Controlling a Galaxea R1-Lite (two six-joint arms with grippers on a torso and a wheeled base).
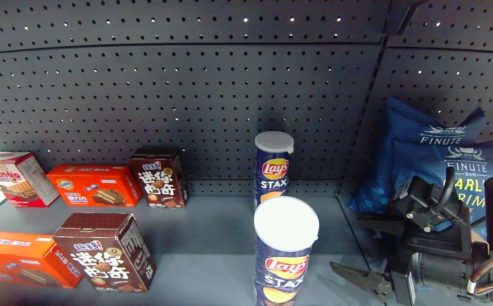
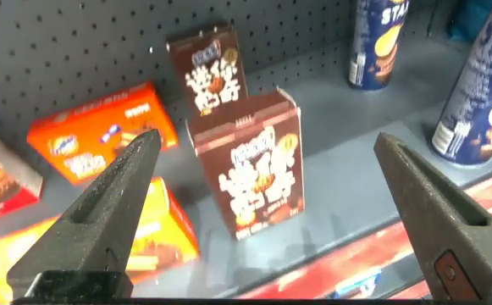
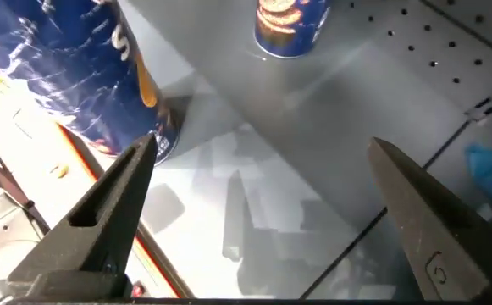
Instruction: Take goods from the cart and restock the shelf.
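The right gripper (image 1: 346, 242) lies low at the near right of the shelf (image 1: 212, 238). Its arm is level and its fingers point left, spread wide with nothing between them.

Behind the gripper, past the upright divider (image 1: 363, 127), two blue bags (image 1: 420, 157) lean on the perforated back panel (image 1: 187, 93), one in front of the other.

There are two cans. The front can (image 1: 285, 246) stands upright just left of the fingertips, apart from them. The back can (image 1: 273, 170) stands upright farther in, close to the panel.

Well off to the gripper's left are five boxes. The two brown boxes (image 1: 106, 255) stand one near the edge and one at the back. The two orange boxes (image 1: 93, 185) are placed the same way. A single red-and-white box (image 1: 17, 178) stands farthest left at the back.

In the right wrist view, the front can stands beside one finger and the back can lies ahead, past the gap.

The left wrist view brings in the left gripper (image 2: 267, 140), hovering off the shelf's front edge above a red strip (image 2: 491, 191). Its fingers are parted wide and empty. The nearer brown box stands upright straight ahead between them, well clear of both, and both cans are off to one side.
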